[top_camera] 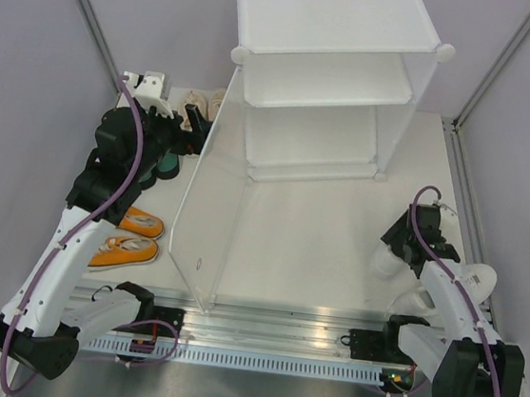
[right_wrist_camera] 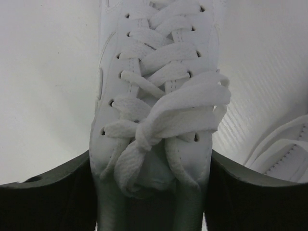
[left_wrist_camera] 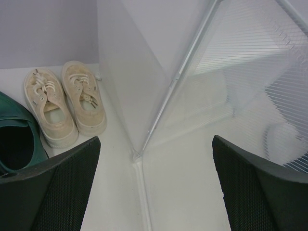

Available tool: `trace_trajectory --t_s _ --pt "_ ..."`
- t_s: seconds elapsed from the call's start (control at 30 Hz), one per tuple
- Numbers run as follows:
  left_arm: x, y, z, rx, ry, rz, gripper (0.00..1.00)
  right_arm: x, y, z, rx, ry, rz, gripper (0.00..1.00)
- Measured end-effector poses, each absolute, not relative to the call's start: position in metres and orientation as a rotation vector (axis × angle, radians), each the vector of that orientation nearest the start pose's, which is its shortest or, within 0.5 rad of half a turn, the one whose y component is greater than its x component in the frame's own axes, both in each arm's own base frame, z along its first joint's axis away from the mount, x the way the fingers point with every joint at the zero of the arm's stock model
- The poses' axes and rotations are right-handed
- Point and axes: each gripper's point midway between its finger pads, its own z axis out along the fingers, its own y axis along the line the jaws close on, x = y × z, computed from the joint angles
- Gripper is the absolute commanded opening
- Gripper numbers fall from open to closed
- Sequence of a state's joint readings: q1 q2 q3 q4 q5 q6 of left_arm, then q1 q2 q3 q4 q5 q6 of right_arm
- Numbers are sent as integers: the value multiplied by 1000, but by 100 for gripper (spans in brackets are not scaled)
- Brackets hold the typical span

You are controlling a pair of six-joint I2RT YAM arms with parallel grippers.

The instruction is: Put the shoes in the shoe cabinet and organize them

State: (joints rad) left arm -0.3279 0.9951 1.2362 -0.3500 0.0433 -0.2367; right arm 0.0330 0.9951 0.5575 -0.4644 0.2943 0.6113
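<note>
Right wrist view, lower corners: the fingers [right_wrist_camera: 48,197] of the right gripper [right_wrist_camera: 153,192] were opening around the white sneaker [right_wrist_camera: 154,72], one at each side of the collar, just behind the lace bow. Its mate [right_wrist_camera: 284,149] lay at the right edge of the frame, apart from the gripper.

I judged the shoe light, with a soft upper that gives under pressure and a smooth skin that may slip. The collar over the stiffer heel seemed the sound place to hold. The loose bow could catch on a shelf edge.

Left wrist view: the left gripper [left_wrist_camera: 154,192] stood wide and empty. The cream sneakers [left_wrist_camera: 65,103] sat at upper left and a green heel [left_wrist_camera: 14,139] at the left edge.

Top view: the shoe cabinet [top_camera: 338,20] filled the upper centre, with no shoes visible on its tiers. The sneaker between the open fingers was at lower right, well apart from the shelves. The orange sneakers [top_camera: 126,240] lay at centre left.
</note>
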Motion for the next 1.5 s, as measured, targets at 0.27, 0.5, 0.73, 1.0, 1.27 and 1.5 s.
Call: trace_trajectory --t_s 0.27,0.5,0.73,1.0,1.27,1.5 --pt "319 -127 384 112 1697 -461 100 264 -15 96 817 2238 12 98" --pt "316 -127 387 112 1688 -463 100 296 -10 227 783 1892 198 98" --pt "297 -121 412 112 1608 -478 100 344 53 233 734 1836 568 97" --pt "276 -128 457 173 1484 -551 100 397 170 142 659 2093 739 92" --pt "285 -153 454 273 1515 -638 97 474 210 113 734 2011 836 88" --pt "297 -161 432 288 1593 -651 93 505 220 75 839 2025 832 90"
